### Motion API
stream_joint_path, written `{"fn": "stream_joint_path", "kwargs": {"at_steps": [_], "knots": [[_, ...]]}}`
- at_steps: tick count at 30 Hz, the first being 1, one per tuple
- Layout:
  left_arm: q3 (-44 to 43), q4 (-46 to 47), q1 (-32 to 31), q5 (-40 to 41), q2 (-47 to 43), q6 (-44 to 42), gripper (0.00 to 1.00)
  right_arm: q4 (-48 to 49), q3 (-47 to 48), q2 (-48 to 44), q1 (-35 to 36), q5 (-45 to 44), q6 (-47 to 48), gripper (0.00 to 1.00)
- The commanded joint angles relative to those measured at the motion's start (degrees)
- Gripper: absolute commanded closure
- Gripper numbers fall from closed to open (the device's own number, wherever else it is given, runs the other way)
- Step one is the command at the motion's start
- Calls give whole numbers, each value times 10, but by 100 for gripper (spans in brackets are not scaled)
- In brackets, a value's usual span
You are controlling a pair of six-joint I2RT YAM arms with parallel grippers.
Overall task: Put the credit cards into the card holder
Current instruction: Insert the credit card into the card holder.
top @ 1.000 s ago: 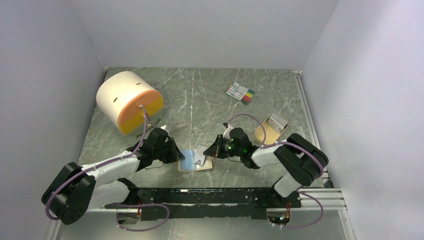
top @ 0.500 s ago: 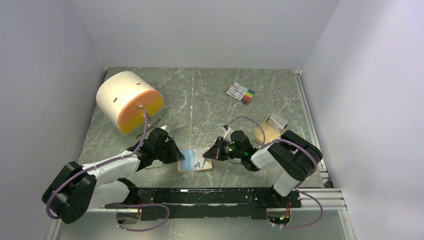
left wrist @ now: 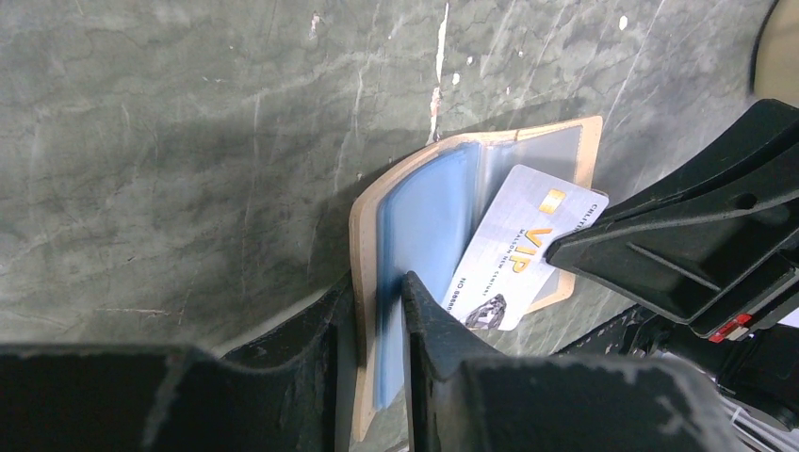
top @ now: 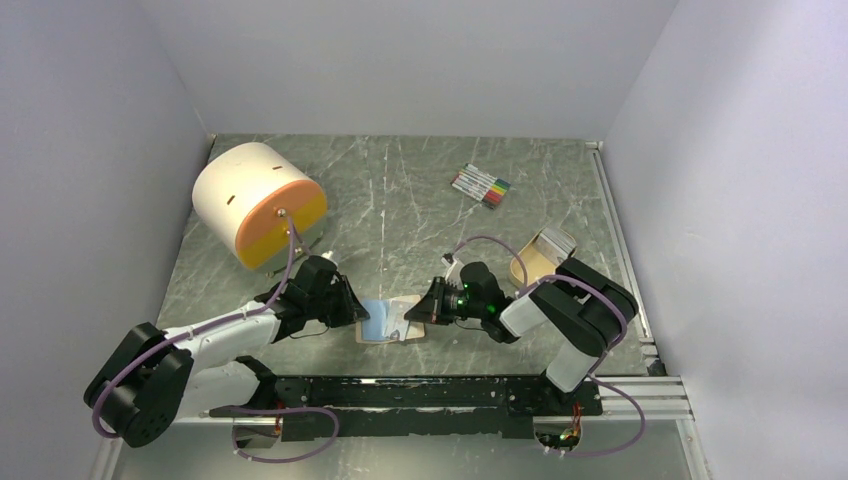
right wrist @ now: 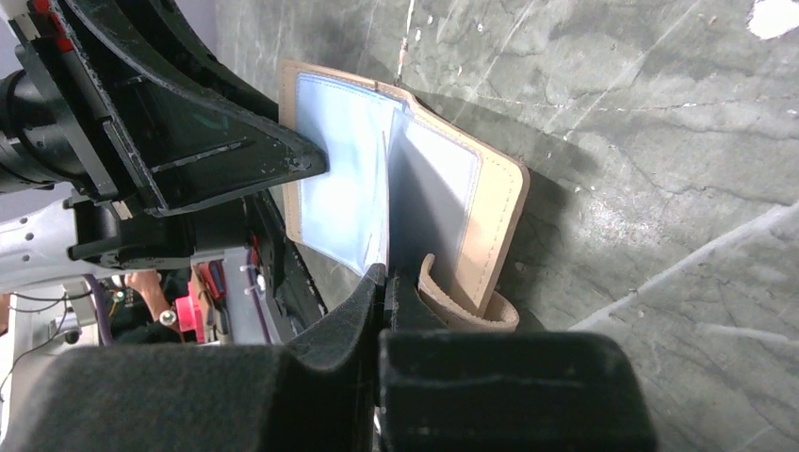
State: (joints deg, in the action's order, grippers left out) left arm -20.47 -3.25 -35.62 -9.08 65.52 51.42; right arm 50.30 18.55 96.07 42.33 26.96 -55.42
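The right fingers (top: 430,306) (pinching a card (left wrist: 513,254)) slid nearer the card holder (top: 376,322).

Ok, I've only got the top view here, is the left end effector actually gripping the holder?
Observer: Yes. In the left wrist view the left end effector is clamped on the open holder's left half.
Operator: And the card?
Observer: The card is silver, printed VIP, and lies tilted over the right half.
Operator: Is it in yet?
Observer: Not fully. The right end effector is shut on its edge, and one corner sticks out past the holder's edge.
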Motion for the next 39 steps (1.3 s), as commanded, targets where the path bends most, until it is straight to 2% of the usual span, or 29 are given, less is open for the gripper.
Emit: {"fn": "stream_joint_path", "kwargs": {"at_steps": [1,39], "knots": [[-8,10,-4,0,3,-3,73,-4,11,15,0,11,9,100],[-12,15,-4,-8,0,-9,73,-176,103,55,7,53,81,100]]}}
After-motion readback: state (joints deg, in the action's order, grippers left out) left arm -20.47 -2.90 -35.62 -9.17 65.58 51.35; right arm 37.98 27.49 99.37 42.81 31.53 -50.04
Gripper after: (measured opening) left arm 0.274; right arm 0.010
